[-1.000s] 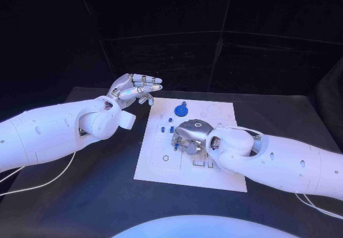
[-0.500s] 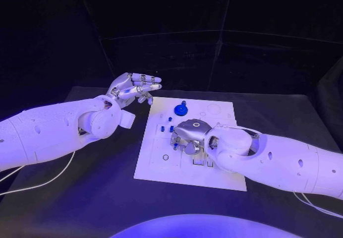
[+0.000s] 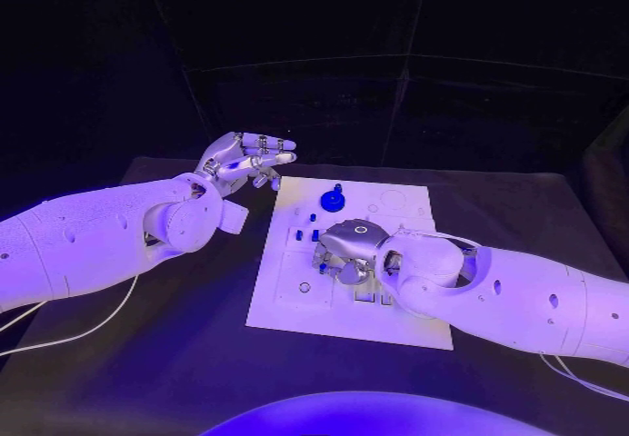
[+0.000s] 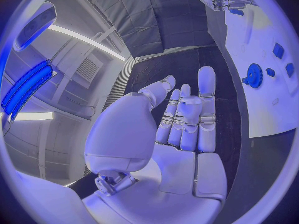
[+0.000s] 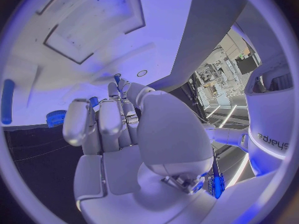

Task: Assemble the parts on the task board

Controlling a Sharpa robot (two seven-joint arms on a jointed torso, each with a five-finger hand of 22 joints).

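Working over the board [image 3: 295, 304], your right hand [image 3: 352, 250] hovers at its middle with fingers curled down; you cannot tell whether they hold a part. Your left hand [image 3: 246, 159] waits beyond the far-left corner, fingers loosely apart, holding nothing. Small stiff parts like the blue gear [image 3: 332, 202] look light and slippery; pinch them by the sides. Black table [image 3: 171, 363], dark room.

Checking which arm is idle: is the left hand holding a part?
No; the left hand is held up off the task board, its palm bare and fingers apart.
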